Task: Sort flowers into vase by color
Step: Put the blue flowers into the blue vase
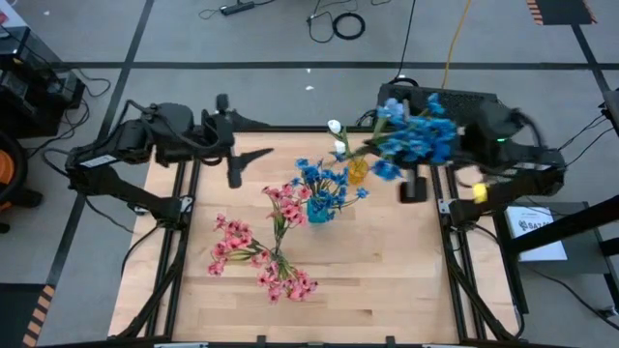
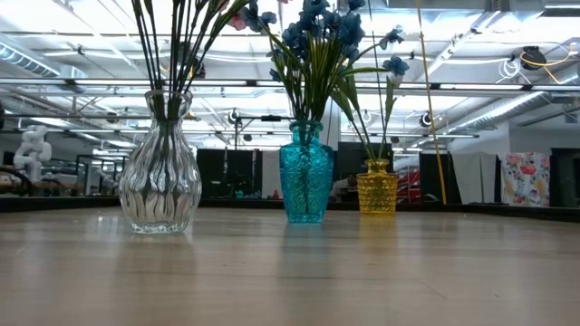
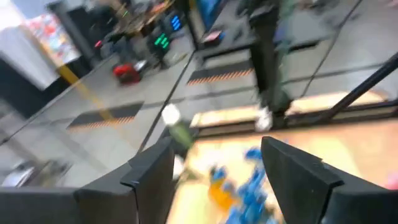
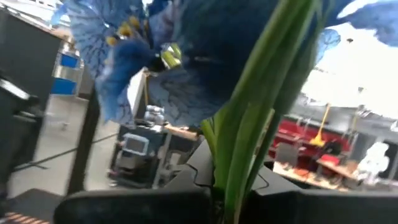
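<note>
Three vases stand on the wooden table: a clear one (image 2: 161, 181) with pink flowers (image 1: 253, 253), a turquoise one (image 2: 306, 177) with blue flowers (image 1: 324, 184), and a yellow one (image 2: 377, 188) with white buds (image 1: 336, 135). My right gripper (image 4: 230, 200) is shut on a further spray of blue flowers (image 1: 418, 135), held in the air at the far right beside the yellow vase. My left gripper (image 3: 217, 171) hovers open at the far left (image 1: 242, 145) and points toward the yellow vase (image 3: 219, 194); nothing is between its fingers. My right gripper pinches the blue spray's green stems (image 4: 235, 177) between its two fingers, below the blossoms. The stems run up and away from the fingers to the blue blossoms (image 4: 134, 68). The spray is lifted clear of the table, its blossoms toward the yellow vase.
The near half of the table (image 1: 387, 290) lies bare in front of the vases. Black frame rails (image 1: 179, 251) run along both sides of the table. Cables and equipment lie on the floor beyond the far edge.
</note>
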Available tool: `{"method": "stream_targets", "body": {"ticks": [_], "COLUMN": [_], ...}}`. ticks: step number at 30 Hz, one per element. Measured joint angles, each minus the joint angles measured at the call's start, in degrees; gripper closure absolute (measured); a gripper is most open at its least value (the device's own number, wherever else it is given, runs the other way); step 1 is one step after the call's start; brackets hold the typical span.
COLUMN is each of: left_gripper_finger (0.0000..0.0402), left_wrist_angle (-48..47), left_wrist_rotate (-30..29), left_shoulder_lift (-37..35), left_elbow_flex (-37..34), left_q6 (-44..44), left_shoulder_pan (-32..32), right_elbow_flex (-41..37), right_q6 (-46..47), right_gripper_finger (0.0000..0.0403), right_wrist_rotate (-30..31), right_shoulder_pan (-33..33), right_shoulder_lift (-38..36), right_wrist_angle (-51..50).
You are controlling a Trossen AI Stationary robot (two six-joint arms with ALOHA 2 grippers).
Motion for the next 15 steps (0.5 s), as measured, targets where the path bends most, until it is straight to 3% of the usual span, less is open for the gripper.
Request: {"method": "stream_targets", "body": {"ticks": [4, 9, 15], "left_gripper_finger": [0.0154, 0.0153, 0.0153], "left_wrist_angle": [-3.7, -3.8, 3.8], "left_wrist_rotate": [-3.4, -4.0, -4.3], "left_shoulder_lift": [-2.2, -5.6, -9.3], "left_elbow_flex": [-1.4, -8.7, -20.8], "left_q6": [-1.7, -3.6, -5.0], "left_shoulder_pan": [0.0, 0.7, 3.3], "right_elbow_flex": [0.1, 0.0, -3.6], "right_q6": [3.5, 5.9, 6.3], "right_gripper_finger": [0.0397, 0.0397, 0.0397], "right_wrist_rotate": [0.0, 0.0, 1.5], "right_shoulder_pan": [2.1, 5.1, 8.1], "right_shoulder_lift": [-4.2, -6.6, -7.2], "right_wrist_angle": [-8.1, -19.8, -23.4]}}
